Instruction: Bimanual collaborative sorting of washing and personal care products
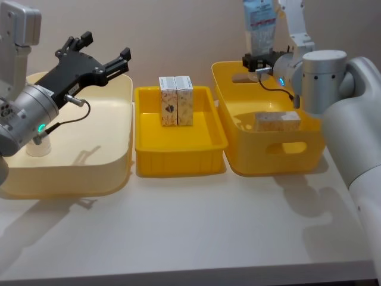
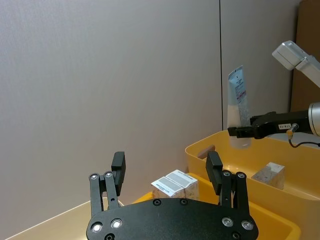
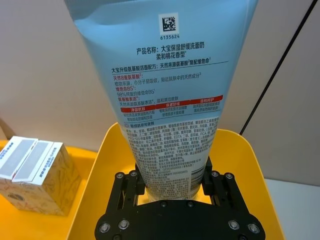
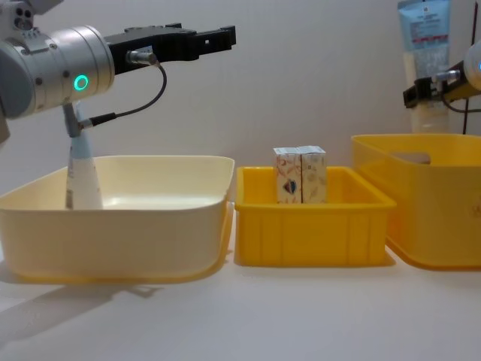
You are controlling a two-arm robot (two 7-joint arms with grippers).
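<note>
Right gripper holds a squeeze tube upright above the deep yellow bin; left gripper hangs empty over the cream tub.

At the upper right of the head view, the right gripper (image 1: 260,61) is clenched on the cap end of a tall pale blue-white squeeze tube (image 1: 260,25), long axis vertical, flat crimped end up, clear above the deep yellow plastic bin (image 1: 268,159), where a beige patterned carton (image 1: 277,121) lies. At the upper left, the left gripper (image 1: 102,52) has its fingers spread and empty above the wide cream plastic tub (image 1: 113,161); another tube (image 4: 81,171) stands upright in it, at the left in the chest view. Two small patterned cartons (image 1: 176,100) stand upright, touching, in the shallow yellow tray (image 1: 178,158) in the centre, with open floor around them.
</note>
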